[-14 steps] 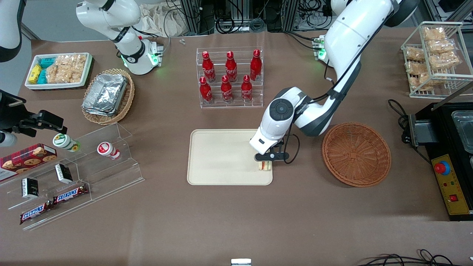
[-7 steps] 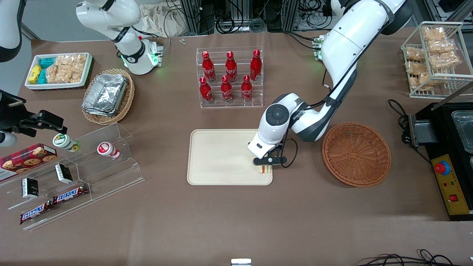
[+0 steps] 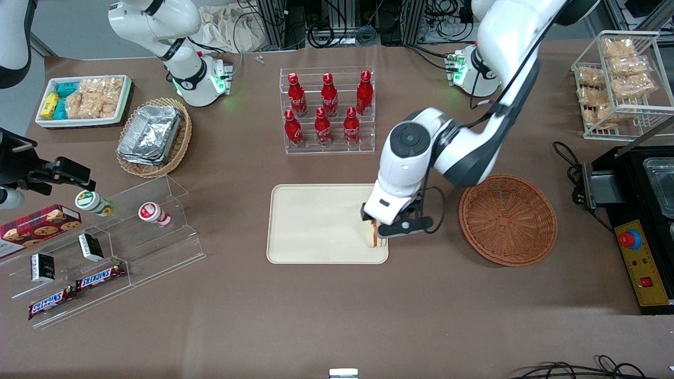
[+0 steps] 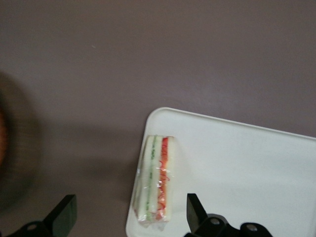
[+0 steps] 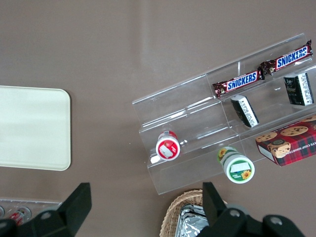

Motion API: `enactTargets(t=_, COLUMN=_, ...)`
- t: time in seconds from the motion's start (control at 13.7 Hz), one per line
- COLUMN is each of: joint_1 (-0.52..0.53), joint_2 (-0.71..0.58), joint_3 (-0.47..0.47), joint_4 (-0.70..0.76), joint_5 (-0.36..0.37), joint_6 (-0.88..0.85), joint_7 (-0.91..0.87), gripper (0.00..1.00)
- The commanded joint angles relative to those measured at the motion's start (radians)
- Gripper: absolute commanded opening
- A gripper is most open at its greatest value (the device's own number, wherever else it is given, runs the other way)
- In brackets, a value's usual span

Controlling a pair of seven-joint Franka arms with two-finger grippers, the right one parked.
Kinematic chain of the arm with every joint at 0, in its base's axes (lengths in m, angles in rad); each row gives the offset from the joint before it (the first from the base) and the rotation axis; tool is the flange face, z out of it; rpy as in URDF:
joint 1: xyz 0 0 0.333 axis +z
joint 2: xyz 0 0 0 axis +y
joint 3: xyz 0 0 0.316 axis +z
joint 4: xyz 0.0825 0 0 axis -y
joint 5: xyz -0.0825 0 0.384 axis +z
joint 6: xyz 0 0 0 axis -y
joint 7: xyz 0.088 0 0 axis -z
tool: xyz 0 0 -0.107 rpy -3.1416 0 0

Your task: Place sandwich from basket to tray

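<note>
The sandwich (image 3: 373,238), a plastic-wrapped wedge of white bread with red and green filling, lies on the cream tray (image 3: 316,223) at the corner nearest the front camera and the basket. In the left wrist view the sandwich (image 4: 157,180) rests at the tray's (image 4: 237,168) corner. My gripper (image 3: 392,227) hovers well above it, open, and holds nothing; its fingers (image 4: 195,212) stand apart on either side of the sandwich. The reddish-brown wicker basket (image 3: 507,219) sits beside the tray, toward the working arm's end, with nothing in it.
A clear rack of red bottles (image 3: 327,110) stands farther from the front camera than the tray. A tan basket of foil trays (image 3: 154,137) and an acrylic snack shelf (image 3: 105,247) lie toward the parked arm's end. A wire rack (image 3: 621,79) and a black machine (image 3: 642,221) sit at the working arm's end.
My gripper has let go of the sandwich, opened, and lifted up off the tray. The sandwich stays on the tray's corner.
</note>
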Motion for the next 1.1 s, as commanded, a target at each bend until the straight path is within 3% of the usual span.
enactTargets(t=0.0, joint_1=0.03, joint_2=-0.027, joint_3=0.0, joint_4=0.039, joint_5=-0.006, joint_6=-0.061, joint_7=-0.015, gripper=1.0)
enactTargets(t=0.15, joint_1=0.065, joint_2=-0.03, joint_3=0.001, joint_4=0.059, joint_5=-0.023, joint_6=-0.1, joint_7=0.011, gripper=1.0)
enactTargets(t=0.44, joint_1=0.167, joint_2=-0.085, joint_3=-0.031, joint_4=0.074, joint_5=-0.12, joint_6=-0.272, joint_7=0.242, gripper=1.0)
enactTargets(t=0.59, joint_1=0.218, joint_2=-0.154, joint_3=-0.025, joint_4=0.071, joint_5=-0.222, joint_6=-0.364, joint_7=0.416, gripper=1.0)
enactTargets(t=1.02, joint_1=0.223, joint_2=-0.339, joint_3=0.252, joint_4=0.051, joint_5=-0.305, joint_6=-0.582, joint_7=0.753, gripper=1.0)
